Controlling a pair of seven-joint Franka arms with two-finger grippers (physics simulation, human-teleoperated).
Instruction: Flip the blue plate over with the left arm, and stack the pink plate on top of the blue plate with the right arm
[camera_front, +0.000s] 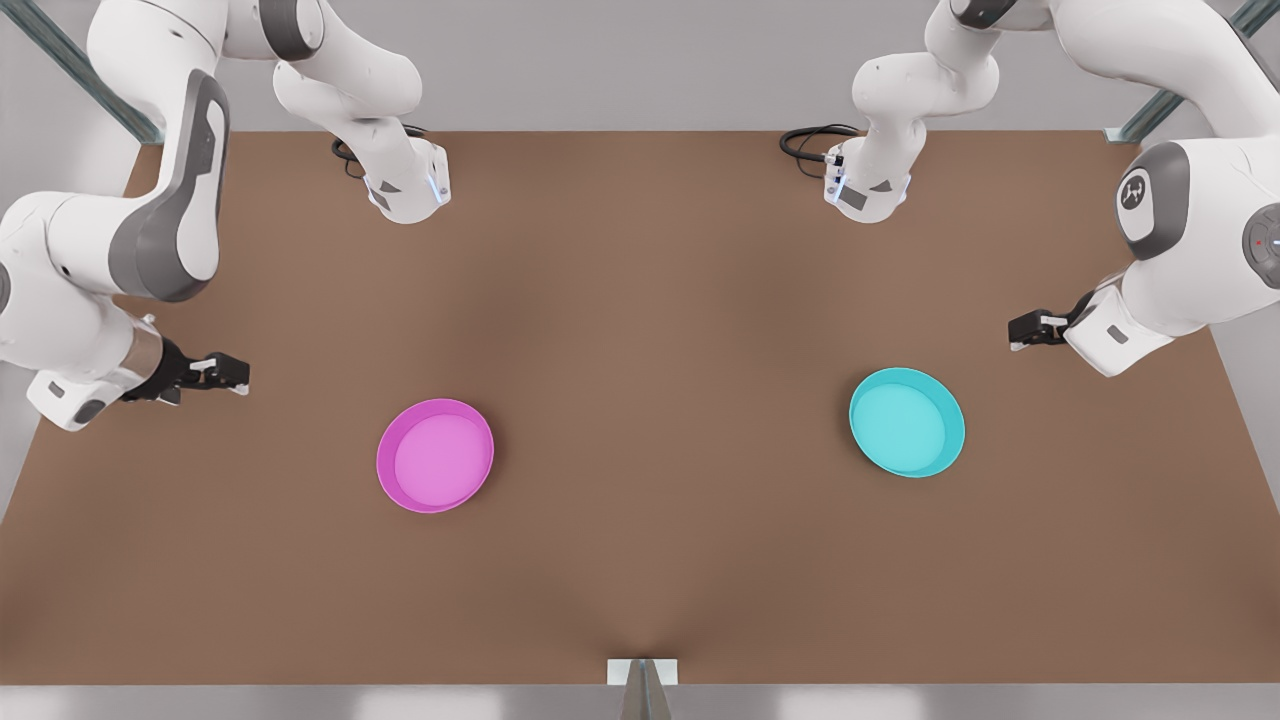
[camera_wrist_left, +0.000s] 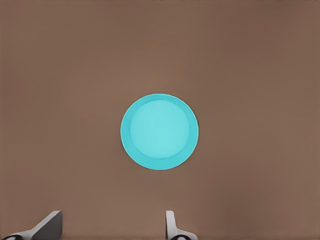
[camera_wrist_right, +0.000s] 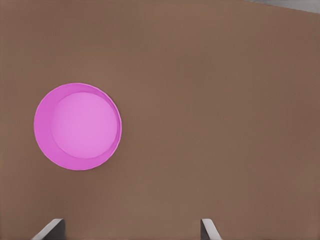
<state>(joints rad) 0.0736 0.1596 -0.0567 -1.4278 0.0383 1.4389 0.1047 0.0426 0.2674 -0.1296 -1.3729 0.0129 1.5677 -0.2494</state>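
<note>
Cyan blue plate (camera_front: 907, 422) lies flat, rim up, apart from pink plate (camera_front: 435, 456).

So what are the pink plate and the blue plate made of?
Both look like plastic, though a simulator's render leaves it open. The pink plate is one even magenta with a lighter inside, smooth and matte, with no pattern or shine. The blue plate is the same shape in flat cyan, also smooth and matte. Neither shows the gloss of glazed pottery or the glint of metal.
</note>
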